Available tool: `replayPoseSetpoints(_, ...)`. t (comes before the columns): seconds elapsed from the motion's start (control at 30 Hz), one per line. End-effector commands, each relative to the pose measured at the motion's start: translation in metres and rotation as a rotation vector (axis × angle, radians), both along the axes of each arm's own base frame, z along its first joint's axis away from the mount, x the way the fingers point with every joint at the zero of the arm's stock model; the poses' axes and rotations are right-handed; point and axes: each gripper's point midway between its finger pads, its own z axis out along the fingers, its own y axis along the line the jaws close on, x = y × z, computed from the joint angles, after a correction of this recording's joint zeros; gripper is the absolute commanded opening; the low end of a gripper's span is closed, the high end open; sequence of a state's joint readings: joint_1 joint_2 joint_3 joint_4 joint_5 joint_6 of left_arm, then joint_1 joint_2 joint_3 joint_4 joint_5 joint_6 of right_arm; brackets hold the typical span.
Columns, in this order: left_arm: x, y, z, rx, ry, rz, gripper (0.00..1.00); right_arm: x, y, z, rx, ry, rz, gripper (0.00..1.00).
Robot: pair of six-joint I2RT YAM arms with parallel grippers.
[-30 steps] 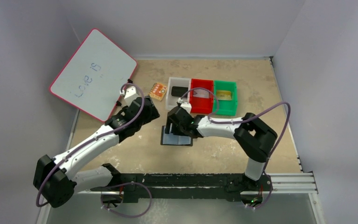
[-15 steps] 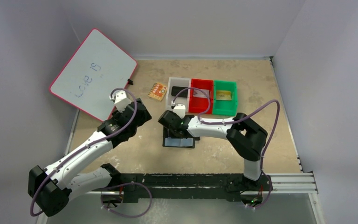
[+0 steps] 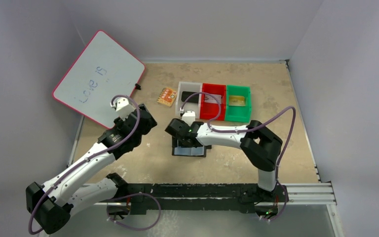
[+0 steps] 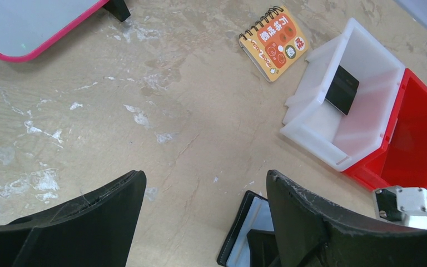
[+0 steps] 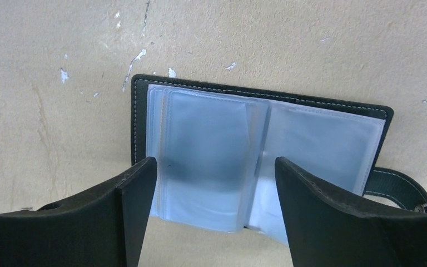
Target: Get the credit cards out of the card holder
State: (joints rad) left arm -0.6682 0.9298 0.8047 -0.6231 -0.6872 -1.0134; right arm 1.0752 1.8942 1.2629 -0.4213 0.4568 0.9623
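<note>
Right gripper (image 5: 216, 172), fingers apart, above card holder (image 5: 322, 139)
Might snag a sleeve (image 5: 205, 144) and drag it; left gripper (image 4: 205, 189) spread too.

Robot lab test cell: two cabled robot arms (image 3: 227, 134) bolted to an aluminium rail (image 3: 308, 193) at the edge of a scuffed tan tabletop (image 3: 276, 89), boxed by plain grey walls (image 3: 202, 24), with coloured sorting bins (image 3: 238, 118) set out

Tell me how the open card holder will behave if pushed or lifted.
The card holder lies open and flat, so it will probably slide on the table rather than tip. Its clear sleeves look thin and fanned, likely floppy and slick if pinched. Lifted by one side, it may fold at the spine, the strap tab dangling.
</note>
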Motion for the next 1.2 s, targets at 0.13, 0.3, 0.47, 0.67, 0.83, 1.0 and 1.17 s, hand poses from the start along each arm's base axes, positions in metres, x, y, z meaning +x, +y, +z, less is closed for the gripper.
replayPoseSetpoints(0.13,0.003,0.003,0.006,-0.013,-0.026,0.029,0.80,-0.007,0.001,0.017,0.064,0.005,-0.025,0.79)
replayPoseSetpoints(0.3,0.004,0.000,0.003,-0.012,-0.014,0.018,0.80,-0.012,0.005,0.001,0.068,0.045,-0.025,0.76)
replayPoseSetpoints(0.47,0.005,-0.002,0.003,-0.009,-0.010,0.010,0.80,-0.015,0.000,-0.014,0.030,0.071,-0.031,0.70)
replayPoseSetpoints(0.67,0.006,-0.006,0.001,-0.010,0.002,-0.003,0.80,-0.018,-0.004,-0.028,0.005,0.091,-0.042,0.66)
replayPoseSetpoints(0.83,0.007,-0.007,0.001,-0.010,0.004,-0.008,0.80,-0.020,-0.002,-0.025,0.042,0.083,-0.029,0.51)
replayPoseSetpoints(1.0,0.008,-0.013,-0.004,-0.018,0.019,-0.026,0.80,-0.018,0.006,-0.017,0.118,0.069,-0.006,0.43)
replayPoseSetpoints(1.17,0.009,-0.019,-0.009,-0.028,0.037,-0.048,0.79,-0.015,0.009,-0.012,0.221,0.078,0.007,0.38)
